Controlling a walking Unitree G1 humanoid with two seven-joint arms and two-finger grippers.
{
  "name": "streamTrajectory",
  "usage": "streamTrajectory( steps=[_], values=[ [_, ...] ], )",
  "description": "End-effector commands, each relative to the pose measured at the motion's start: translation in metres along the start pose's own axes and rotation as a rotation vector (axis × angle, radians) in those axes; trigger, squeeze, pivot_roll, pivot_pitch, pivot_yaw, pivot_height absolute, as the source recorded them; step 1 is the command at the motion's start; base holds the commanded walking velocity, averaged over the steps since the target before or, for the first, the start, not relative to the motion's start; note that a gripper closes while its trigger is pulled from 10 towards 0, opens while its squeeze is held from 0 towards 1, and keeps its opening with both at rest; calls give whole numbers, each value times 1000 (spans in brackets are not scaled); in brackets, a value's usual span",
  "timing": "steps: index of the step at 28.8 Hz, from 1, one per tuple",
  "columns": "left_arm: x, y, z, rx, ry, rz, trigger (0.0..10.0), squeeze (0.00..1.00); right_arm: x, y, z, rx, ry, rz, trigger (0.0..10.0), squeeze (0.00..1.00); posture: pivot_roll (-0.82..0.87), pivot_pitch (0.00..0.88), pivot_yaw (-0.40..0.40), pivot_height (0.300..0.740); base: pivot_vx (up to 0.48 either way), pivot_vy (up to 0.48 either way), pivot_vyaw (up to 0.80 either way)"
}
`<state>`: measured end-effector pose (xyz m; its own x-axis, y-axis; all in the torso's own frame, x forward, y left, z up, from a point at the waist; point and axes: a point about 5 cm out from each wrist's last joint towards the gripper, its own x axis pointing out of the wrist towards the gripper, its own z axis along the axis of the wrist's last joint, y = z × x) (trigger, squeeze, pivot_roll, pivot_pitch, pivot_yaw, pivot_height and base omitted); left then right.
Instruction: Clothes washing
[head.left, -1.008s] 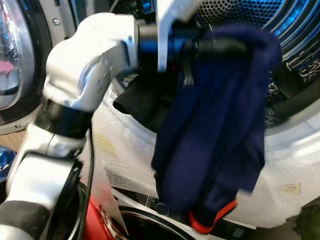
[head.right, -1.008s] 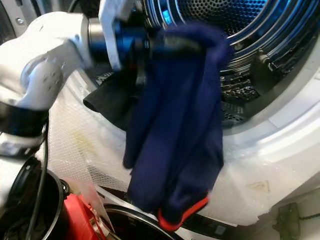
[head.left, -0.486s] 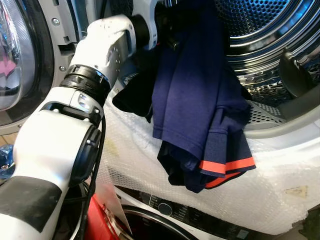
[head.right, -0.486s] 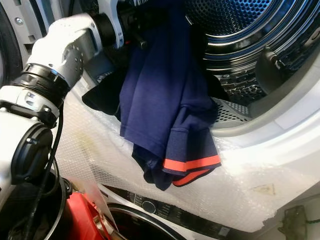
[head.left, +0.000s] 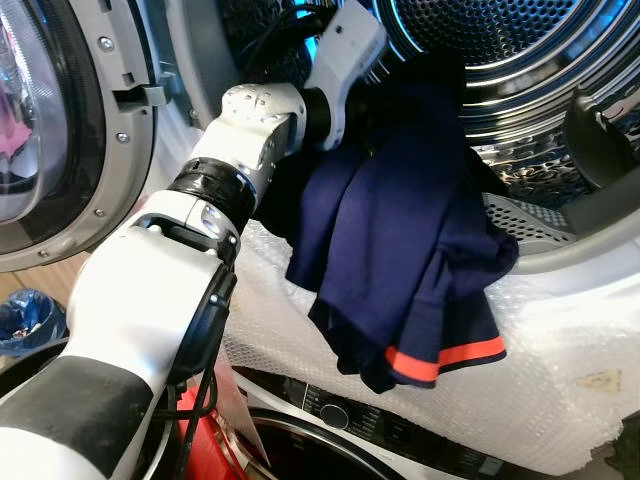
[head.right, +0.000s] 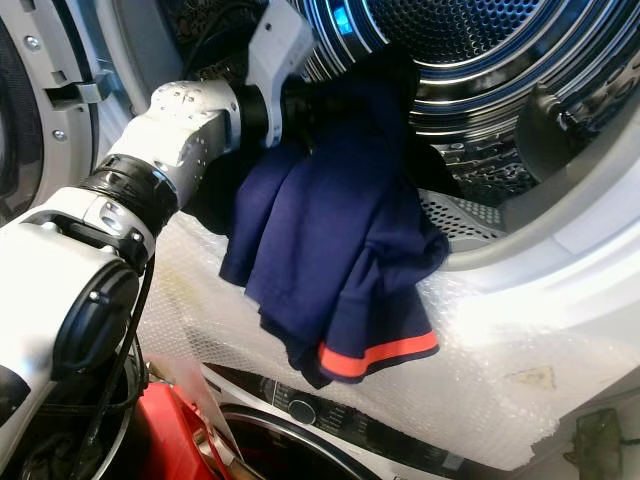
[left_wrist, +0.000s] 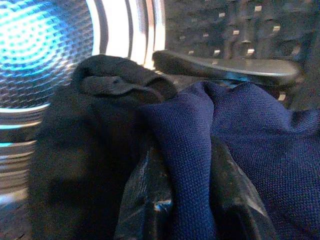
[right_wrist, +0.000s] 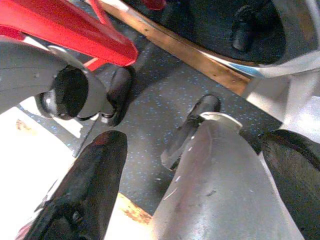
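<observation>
A navy garment (head.left: 420, 250) with an orange hem band (head.left: 440, 362) hangs from my left gripper (left_wrist: 187, 200), which is shut on a fold of it. Both black fingers (left_wrist: 145, 200) pinch the cloth in the left wrist view. My left arm (head.left: 250, 130) reaches into the mouth of the washer drum (head.left: 520, 60). The garment's top is inside the opening; its lower part drapes over the front rim. A black garment (left_wrist: 90, 130) lies beside it in the drum. My right gripper (right_wrist: 195, 190) hangs low over the floor, open and holding nothing.
Bubble wrap (head.left: 560, 340) covers the drum's front rim. The round door (head.left: 40, 120) stands open at the left. Below is a second machine's control panel (head.left: 340, 415) and a red object (head.left: 205, 440). A blue item (head.left: 30, 315) lies on the floor at the left.
My left arm has stretched further into the drum, carrying the navy garment's top inside. The hem, which hung freely in front, now rests over the rim.
</observation>
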<state>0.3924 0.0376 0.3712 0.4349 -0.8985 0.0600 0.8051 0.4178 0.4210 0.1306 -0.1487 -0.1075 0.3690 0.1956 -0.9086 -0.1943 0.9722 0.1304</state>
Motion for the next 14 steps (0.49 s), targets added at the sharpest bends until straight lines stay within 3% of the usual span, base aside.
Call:
streamTrajectory(
  steps=[1,4,8,13,14],
  values=[
    [3,-9,-15,19,76,-79,10000,0,-1,-2,-4,11,10,5,10000,0,194,67,4,740,0,0,0],
    [4,-10,-14,32,68,-83,10000,0,-2,-6,-2,48,-18,12,10000,0,187,67,4,740,0,0,0],
    [1,-9,-18,27,61,-63,10000,0,-4,-10,15,67,-127,97,10000,0,163,63,2,740,0,0,0],
    [0,-10,-22,20,60,-71,10000,0,-11,-12,7,-6,-100,317,10000,0,154,57,-8,740,0,0,0],
    [0,-10,-22,18,58,-67,10000,0,-17,-9,-7,-69,-42,479,10000,0,146,47,-21,740,0,0,0]
  ],
)
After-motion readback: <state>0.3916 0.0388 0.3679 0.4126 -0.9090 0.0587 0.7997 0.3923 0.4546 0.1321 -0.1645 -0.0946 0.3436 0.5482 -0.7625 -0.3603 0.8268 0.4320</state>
